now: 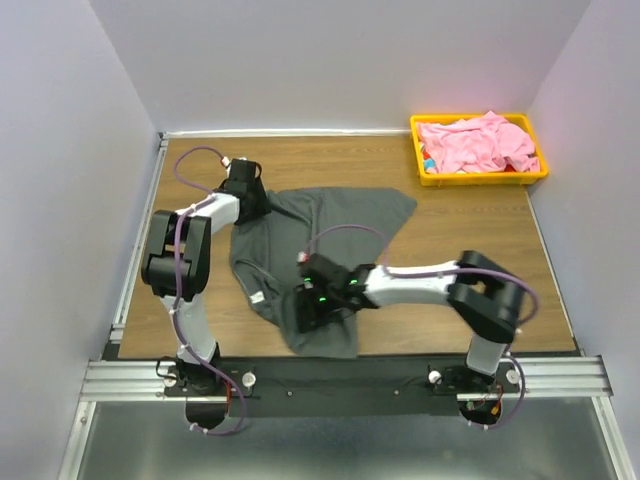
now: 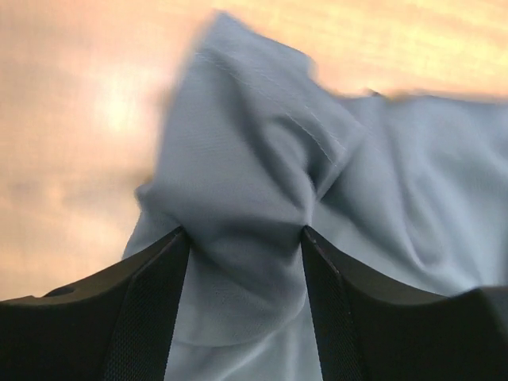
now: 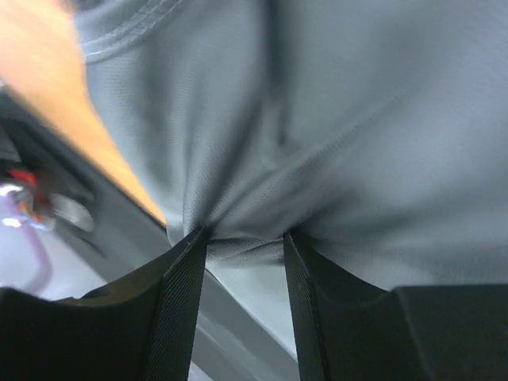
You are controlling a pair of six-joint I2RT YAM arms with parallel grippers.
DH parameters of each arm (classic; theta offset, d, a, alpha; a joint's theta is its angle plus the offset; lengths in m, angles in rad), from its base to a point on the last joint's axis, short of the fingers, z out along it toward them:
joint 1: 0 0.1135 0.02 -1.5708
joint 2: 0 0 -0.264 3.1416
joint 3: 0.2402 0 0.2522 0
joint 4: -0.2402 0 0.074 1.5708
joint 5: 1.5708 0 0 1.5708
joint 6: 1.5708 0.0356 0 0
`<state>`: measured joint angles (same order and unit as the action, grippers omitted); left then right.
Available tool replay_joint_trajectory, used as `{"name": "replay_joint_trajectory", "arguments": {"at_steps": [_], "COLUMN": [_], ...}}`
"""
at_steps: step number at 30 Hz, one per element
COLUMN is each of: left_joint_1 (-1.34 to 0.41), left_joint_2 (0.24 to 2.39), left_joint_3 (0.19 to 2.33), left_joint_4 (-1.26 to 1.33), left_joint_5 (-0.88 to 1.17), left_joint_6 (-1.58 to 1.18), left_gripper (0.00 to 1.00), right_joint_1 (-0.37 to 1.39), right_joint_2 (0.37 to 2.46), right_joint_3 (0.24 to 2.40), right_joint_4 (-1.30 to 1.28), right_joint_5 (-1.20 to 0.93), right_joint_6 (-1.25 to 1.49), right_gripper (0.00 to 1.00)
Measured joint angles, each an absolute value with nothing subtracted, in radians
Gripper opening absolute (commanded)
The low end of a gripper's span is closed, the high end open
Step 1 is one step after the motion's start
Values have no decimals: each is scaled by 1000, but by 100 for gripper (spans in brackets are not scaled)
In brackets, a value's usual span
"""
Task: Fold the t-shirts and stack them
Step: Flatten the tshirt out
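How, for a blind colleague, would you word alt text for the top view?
A crumpled dark grey t-shirt lies on a wooden table, with the left gripper open at its far-left edge and the right gripper open at its near edge. A pink t-shirt lies heaped in a yellow tray, far right.

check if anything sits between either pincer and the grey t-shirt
Nothing visible does. The left pincer and the right pincer each stand open directly at a bunched fold of the grey t-shirt, with no other object in between.
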<state>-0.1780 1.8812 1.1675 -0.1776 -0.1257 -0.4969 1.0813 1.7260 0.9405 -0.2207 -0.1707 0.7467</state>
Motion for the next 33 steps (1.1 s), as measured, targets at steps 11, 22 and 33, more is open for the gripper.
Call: {"name": "replay_joint_trajectory", "arguments": {"at_steps": [11, 22, 33], "left_joint_1": [-170, -271, -347], "left_joint_2": [1891, 1356, 1338], "left_joint_3": [1389, 1040, 630], "left_joint_4": [-230, -210, -241], "left_joint_5": [-178, -208, -155], "left_joint_6": [-384, -454, -599], "left_gripper": [90, 87, 84], "right_joint_1": [1101, 658, 476], "right_joint_2": [1934, 1700, 1761], "right_joint_3": [1291, 1169, 1085], "right_joint_4": [-348, -378, -358], "right_joint_5": [-149, 35, 59], "right_joint_6": [703, 609, 558], "right_gripper": [52, 51, 50]}}
